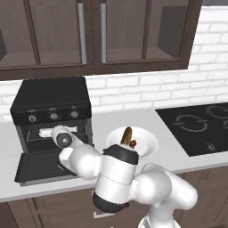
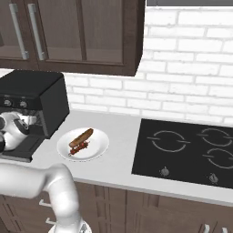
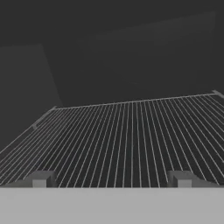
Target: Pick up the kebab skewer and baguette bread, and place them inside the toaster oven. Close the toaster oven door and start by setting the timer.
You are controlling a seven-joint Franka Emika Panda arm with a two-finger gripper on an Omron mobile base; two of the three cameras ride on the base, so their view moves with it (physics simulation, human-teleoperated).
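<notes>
The toaster oven (image 1: 51, 104) sits on the counter (image 1: 178, 167) against the brick wall, and I take it as my landmark. Its door (image 1: 38, 167) is dropped flat toward the front, so the mouth stands open, which makes sense if food is meant to go in. The robot's arm reaches over that lowered door with its hand pushed into the opening, and from the camera on the hand I see the gripper (image 3: 111, 179) with its two tips set wide apart, nothing between them, looking along the bare wire rack (image 3: 131, 135) into the dark cavity. The rack holds nothing that I can see from there. Just to the right of the oven, near its open door, a white plate (image 2: 98, 150) rests on the counter, and both pieces of food lie on it: the baguette (image 2: 81, 136) slanted across the middle and the kebab skewer (image 2: 78, 148) right beside it on the side nearer the counter's front edge, close enough that I cannot tell whether they touch. Further right of the oven, well apart from it, is the black cooktop (image 2: 186, 152). Judging from this, neither item has been loaded, and the hand will need to back out of the oven and go to the plate.
</notes>
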